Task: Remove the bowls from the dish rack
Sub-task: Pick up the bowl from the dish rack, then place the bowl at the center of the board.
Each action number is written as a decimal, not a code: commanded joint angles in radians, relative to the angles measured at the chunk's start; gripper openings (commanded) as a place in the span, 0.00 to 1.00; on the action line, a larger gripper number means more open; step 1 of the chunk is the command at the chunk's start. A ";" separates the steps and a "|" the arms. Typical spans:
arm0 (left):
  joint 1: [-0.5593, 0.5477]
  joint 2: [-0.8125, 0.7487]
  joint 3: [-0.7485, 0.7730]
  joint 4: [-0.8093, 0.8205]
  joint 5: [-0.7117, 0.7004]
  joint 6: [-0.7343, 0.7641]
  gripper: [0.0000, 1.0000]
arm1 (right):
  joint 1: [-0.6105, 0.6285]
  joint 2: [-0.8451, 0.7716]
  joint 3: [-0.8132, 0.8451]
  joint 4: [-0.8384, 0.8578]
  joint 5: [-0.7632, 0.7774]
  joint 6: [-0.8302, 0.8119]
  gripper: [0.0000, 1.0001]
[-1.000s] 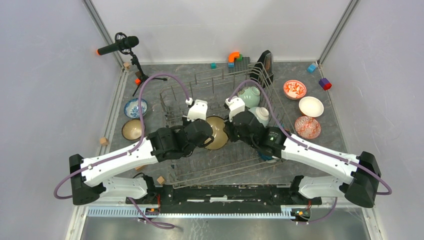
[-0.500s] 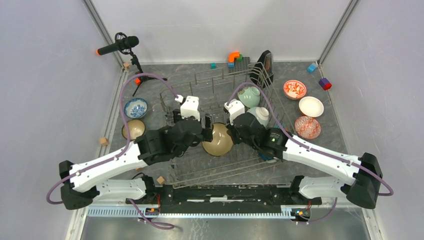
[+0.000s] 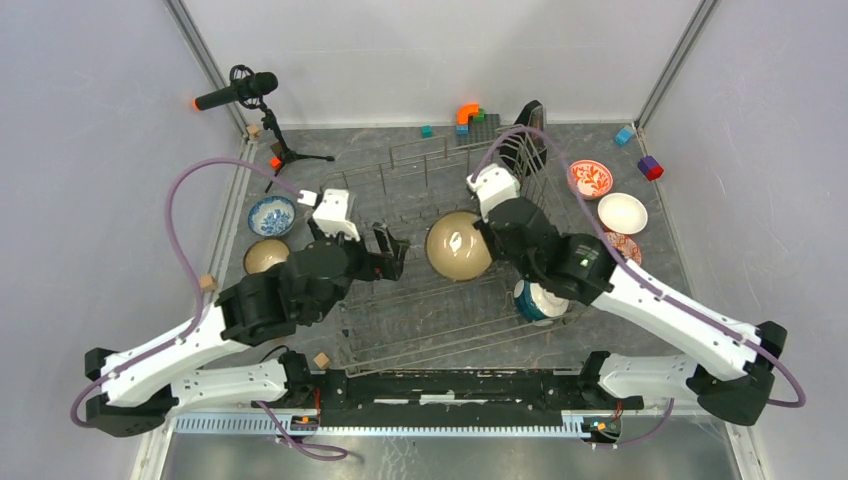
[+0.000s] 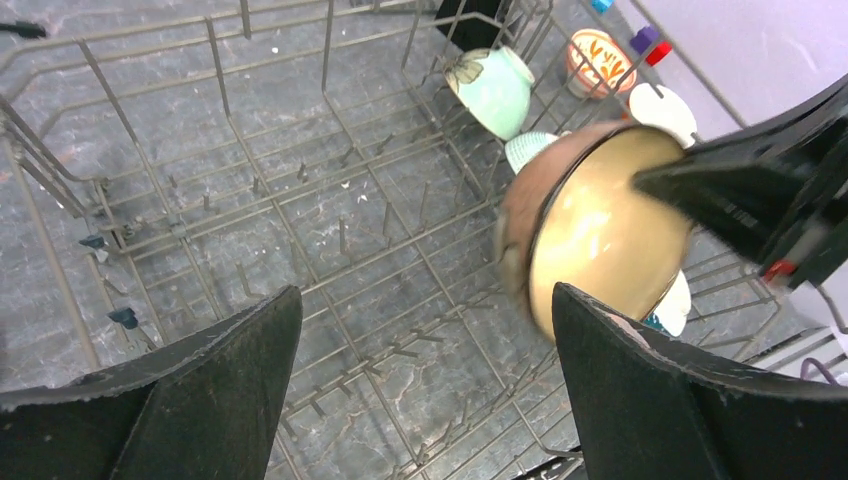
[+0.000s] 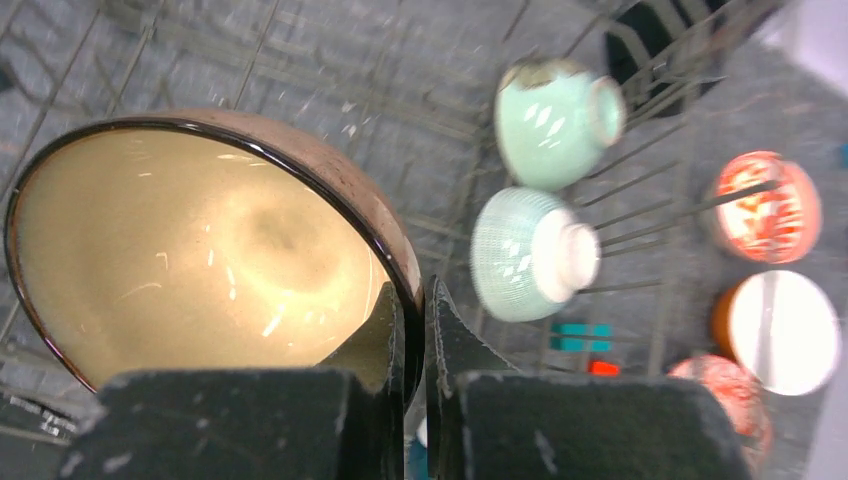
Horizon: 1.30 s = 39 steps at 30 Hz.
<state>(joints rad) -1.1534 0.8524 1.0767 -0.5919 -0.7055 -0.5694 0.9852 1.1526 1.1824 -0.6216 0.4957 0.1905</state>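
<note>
Handover done: the tan bowl [image 3: 459, 245] has passed from the left gripper [image 3: 385, 245] to the right gripper [image 3: 488, 232] in the last second, and it has lifted and drifted toward the far side of the dish rack [image 3: 420, 315]. The right gripper is pinched tight on the bowl's dark rim, one finger inside and one outside. The bowl hangs tilted above the rack's wire floor, its cream inside open to the top view. The left gripper has risen and turned, spread as wide as it goes with nothing between its fingers, and it hovers over the rack's left half.

Three bowls sit in the rack. A mint green bowl [image 5: 550, 120] lies on its side by the far right wall, with a ribbed pale bowl [image 5: 520, 255] just beside it, also on its side. A teal bowl with a white base [image 3: 535, 300] is half hidden under the right arm.

Out on the desk [image 3: 665, 255], right of the rack, sit the red-floral bowl [image 3: 589, 178] and the white bowl [image 3: 622, 212], while the red-lattice bowl [image 3: 628, 243] peeps out past the right arm. Left of the rack, the blue-white bowl [image 3: 270, 214] and a second tan one [image 3: 262, 257] sit close together. A microphone [image 3: 235, 92] on a small tripod stands at the far left corner.
</note>
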 commanded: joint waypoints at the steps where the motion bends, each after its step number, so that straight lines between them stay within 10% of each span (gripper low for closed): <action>1: -0.003 -0.075 -0.022 0.059 -0.061 0.104 1.00 | -0.021 -0.064 0.242 -0.030 0.199 -0.059 0.00; 14: -0.002 -0.240 -0.242 0.185 -0.238 0.255 1.00 | -0.370 0.083 0.630 -0.128 0.345 -0.058 0.00; 25: -0.003 -0.249 -0.239 0.093 -0.242 0.195 1.00 | -1.052 -0.112 0.171 0.076 0.181 0.347 0.00; 39: -0.004 -0.231 -0.227 0.045 -0.175 0.097 1.00 | -1.270 -0.249 -0.310 0.091 0.333 0.492 0.00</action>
<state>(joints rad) -1.1534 0.6086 0.8307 -0.5415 -0.8955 -0.4019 -0.2379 0.9459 0.9638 -0.6453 0.7948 0.5869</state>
